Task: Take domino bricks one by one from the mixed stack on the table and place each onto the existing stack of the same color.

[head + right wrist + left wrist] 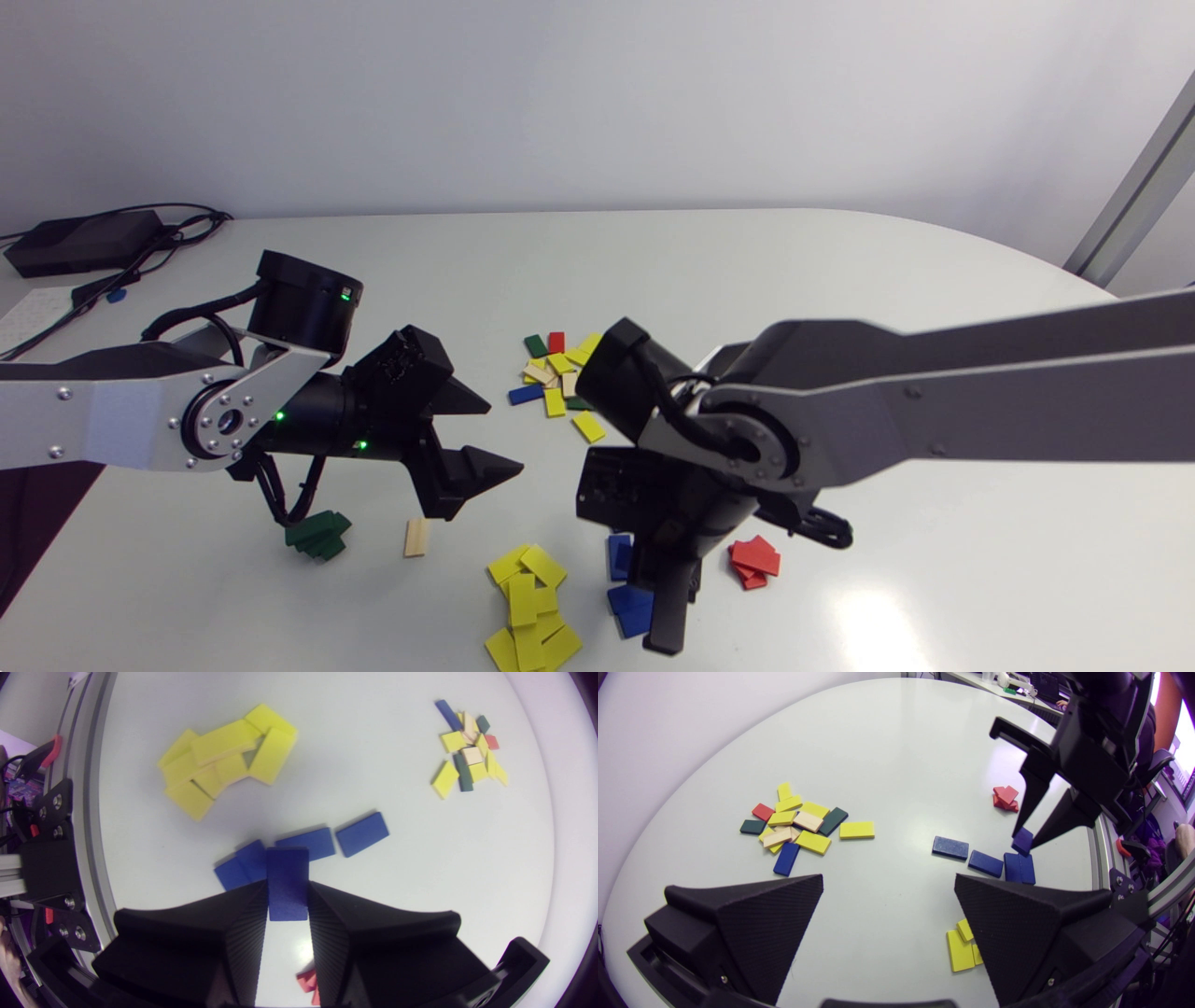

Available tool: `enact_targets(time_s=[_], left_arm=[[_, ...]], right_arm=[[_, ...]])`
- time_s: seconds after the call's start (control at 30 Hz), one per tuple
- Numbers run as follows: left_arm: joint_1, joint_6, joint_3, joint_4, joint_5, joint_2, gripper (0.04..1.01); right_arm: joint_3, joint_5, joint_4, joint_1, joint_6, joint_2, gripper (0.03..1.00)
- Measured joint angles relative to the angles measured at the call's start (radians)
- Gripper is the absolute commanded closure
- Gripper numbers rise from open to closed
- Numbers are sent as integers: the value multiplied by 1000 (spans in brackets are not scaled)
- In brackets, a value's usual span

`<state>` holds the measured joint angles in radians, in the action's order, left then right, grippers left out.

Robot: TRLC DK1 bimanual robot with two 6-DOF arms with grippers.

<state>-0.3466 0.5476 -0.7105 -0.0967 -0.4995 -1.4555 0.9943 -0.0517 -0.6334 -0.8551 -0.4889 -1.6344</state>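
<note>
- At the lower middle of the head view, the right gripper (668,611) is pointed down over the flat blue wooden domino bricks (632,605), which are spread loosely on the white table (887,280).
- A dark blue rectangular brick (287,882) is clamped between its two black fingers and held close over the nearest pair of the blue group. Whether it touches them cannot be told.
- The left gripper (504,437) is seen at the centre left of the head view, its fingers spread wide with nothing between them.
- The mixed stack (560,373) of yellow, beige, green, red and blue bricks is seen at the centre, well apart from the sorted piles.
- The placing step is judged to be in hand. A short descent and a release onto the blue bricks are called for, with care taken that the neighbouring bricks are not scattered.
</note>
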Motion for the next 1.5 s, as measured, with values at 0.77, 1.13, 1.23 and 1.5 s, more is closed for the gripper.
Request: enact_targets(time_s=[0.77, 1.13, 1.23, 1.5], left_arm=[[-9, -11, 0, 0, 0, 16, 39], [-8, -11, 0, 0, 0, 16, 39], [-7, -11, 0, 0, 0, 16, 39], [-6, -11, 0, 0, 0, 16, 39]], right_arm=[[-44, -19, 66, -47, 55, -92, 862], [-27, -18, 61, -34, 54, -102, 587], [-25, -18, 56, -31, 54, -102, 561], [11, -18, 3, -21, 54, -90, 374]])
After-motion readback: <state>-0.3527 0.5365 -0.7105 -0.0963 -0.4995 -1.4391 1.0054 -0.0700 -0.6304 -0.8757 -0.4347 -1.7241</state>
